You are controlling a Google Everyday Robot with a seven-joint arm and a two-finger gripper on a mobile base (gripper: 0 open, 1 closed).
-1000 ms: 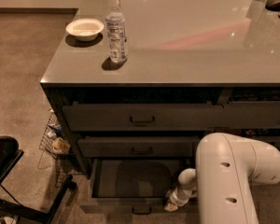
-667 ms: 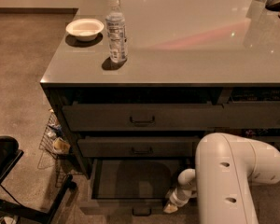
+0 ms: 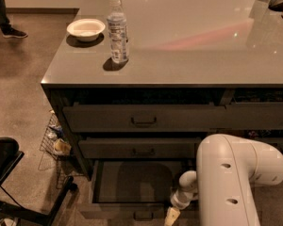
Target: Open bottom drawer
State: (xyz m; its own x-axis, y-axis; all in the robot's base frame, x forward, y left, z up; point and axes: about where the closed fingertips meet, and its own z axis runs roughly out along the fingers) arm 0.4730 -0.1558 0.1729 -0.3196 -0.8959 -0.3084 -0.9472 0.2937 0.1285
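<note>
The bottom drawer (image 3: pixel 132 182) is pulled out from the counter's base, showing a flat bare dark inside. Its slim front panel with a small dark pull handle (image 3: pixel 142 216) lies at the lower edge of the view. My gripper (image 3: pixel 172 215) hangs at the end of the white arm (image 3: pixel 236 182), just right of the handle, by the drawer's front right corner. Two taller dark drawers (image 3: pixel 142 119) sit above it, slightly ajar.
A grey counter top (image 3: pixel 193 46) carries a water bottle (image 3: pixel 117 29) and a white bowl (image 3: pixel 86 29). A wire basket (image 3: pixel 54 142) stands on the floor at left, beside a black chair base (image 3: pixel 9 182). A person's foot (image 3: pixel 7 29) is at far left.
</note>
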